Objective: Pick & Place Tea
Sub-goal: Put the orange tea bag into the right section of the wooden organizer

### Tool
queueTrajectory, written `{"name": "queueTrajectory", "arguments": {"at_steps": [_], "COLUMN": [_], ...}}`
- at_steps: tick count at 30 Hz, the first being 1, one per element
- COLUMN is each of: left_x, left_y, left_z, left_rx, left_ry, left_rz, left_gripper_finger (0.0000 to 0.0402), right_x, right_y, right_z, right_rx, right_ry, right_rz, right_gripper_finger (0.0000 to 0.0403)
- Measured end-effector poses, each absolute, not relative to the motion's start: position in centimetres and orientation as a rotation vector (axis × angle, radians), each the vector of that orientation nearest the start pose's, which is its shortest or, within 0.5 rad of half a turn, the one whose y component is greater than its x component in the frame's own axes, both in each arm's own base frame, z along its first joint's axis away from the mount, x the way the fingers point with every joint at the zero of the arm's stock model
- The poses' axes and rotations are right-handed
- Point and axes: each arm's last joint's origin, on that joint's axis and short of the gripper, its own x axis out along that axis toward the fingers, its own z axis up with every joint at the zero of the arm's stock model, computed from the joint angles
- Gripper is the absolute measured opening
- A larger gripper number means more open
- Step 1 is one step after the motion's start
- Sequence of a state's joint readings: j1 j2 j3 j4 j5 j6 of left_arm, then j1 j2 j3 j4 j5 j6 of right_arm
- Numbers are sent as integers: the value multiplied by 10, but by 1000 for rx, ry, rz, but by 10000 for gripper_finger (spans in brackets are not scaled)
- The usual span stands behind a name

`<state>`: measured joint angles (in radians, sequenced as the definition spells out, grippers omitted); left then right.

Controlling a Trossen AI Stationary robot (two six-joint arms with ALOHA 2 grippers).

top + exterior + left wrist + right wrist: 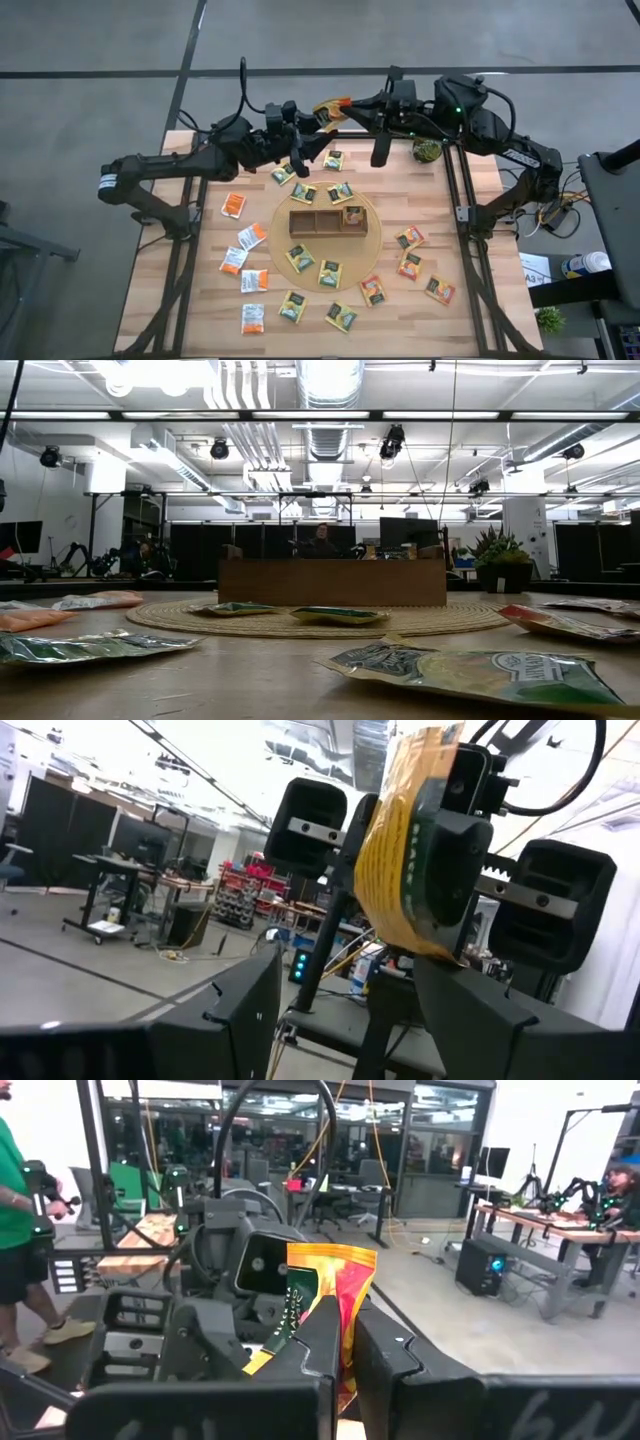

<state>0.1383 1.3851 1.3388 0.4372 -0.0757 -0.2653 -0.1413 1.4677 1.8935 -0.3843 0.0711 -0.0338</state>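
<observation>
both arms are raised over the far edge of the table (pixel 200 320), around twelve o'clock from the round woven mat (pixel 372 235), and their claws meet there in the air. the right claw (pixel 345 1340) is pinched closed on an orange-and-yellow tea sachet (pixel 335 1285); seen from above the same sachet (pixel 331 107) sticks out between the two arms. the left claw (pixel 345 1010) faces it with its fingers spread wide, one each side of the sachet (pixel 405 850), holding nothing as far as i can see. to me it looks like a handover, or a regrip, in mid-air.

as for progress, very little seems done. the wooden three-compartment tray (pixel 327 221) sits in the middle of the mat, and only its three o'clock compartment shows something inside, which i take for a sachet or two, though i cannot be sure. everything else is still loose: yellow-green sachets (pixel 329 273) ring the mat from about five to seven o'clock and again near twelve, orange-red ones (pixel 410 266) lie out at four o'clock, and white-and-orange ones (pixel 251 237) are scattered at eight and nine o'clock. a small potted plant (pixel 427 151) stands at the far right corner.

so i judge the job barely begun: this one sachet is in hand, and nearly the whole spread remains to be picked up and placed.
</observation>
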Motion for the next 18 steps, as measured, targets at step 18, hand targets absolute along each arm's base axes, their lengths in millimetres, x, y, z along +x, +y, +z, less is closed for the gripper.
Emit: {"name": "queueTrajectory", "arguments": {"at_steps": [18], "left_x": [302], "left_y": [42], "left_z": [451], "left_rx": [-276], "left_ry": [-419], "left_rz": [67], "left_gripper_finger": [223], "right_x": [263], "right_y": [-40], "right_z": [533], "right_rx": [-61], "right_ry": [-29], "right_rz": [-221], "right_gripper_finger": [12]}}
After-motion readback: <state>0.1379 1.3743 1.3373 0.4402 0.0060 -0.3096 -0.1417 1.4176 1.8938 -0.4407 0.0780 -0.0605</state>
